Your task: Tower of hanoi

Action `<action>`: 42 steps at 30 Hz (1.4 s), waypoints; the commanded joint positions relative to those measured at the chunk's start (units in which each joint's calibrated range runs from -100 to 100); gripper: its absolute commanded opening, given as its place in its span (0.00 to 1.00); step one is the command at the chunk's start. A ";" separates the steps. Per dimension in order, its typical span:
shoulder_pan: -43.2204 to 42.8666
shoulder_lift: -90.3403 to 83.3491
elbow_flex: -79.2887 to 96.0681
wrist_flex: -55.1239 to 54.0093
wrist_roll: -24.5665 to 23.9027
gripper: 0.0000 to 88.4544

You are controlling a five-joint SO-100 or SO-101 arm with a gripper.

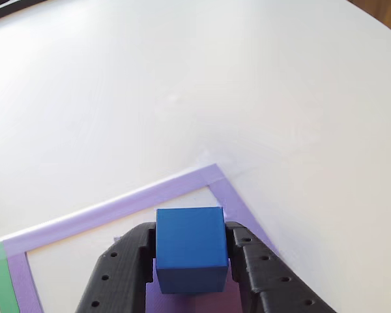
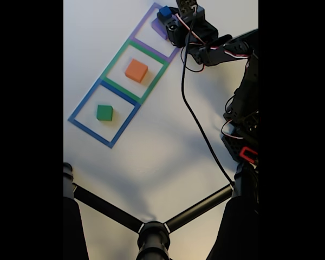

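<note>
Near the fixed view's top, the gripper clamped the blue cube over the purple block, while the orange block and green block lay unstacked lower left.

White table w/ purple, green, blue taped outlines.

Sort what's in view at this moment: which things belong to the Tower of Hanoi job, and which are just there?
Job:
blue cube, between the gripper fingers
purple block, under the cube
orange block, in the green outline
green block, in the blue outline
taped outlines

Just there:
black cable
black tripod legs
</note>
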 commanded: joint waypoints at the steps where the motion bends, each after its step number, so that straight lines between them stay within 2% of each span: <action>1: -0.77 -4.02 1.85 -1.60 0.00 0.00; 9: -1.76 -4.34 4.58 -3.62 0.00 0.02; 17: -1.53 -4.34 4.76 -5.08 0.00 0.14; 20: -1.22 -4.50 4.31 -5.08 0.00 0.26; 26: -1.07 -6.43 2.04 -3.62 0.00 0.34; 30: -1.38 -12.28 -1.69 5.36 0.00 0.37; 35: -1.22 -23.73 -10.05 27.70 0.00 0.36; 37: -1.15 -26.94 -14.68 36.76 0.00 0.27; 39: -1.22 -29.18 -20.50 46.07 0.00 0.11; 42: -1.53 -31.83 -28.86 60.32 0.00 0.04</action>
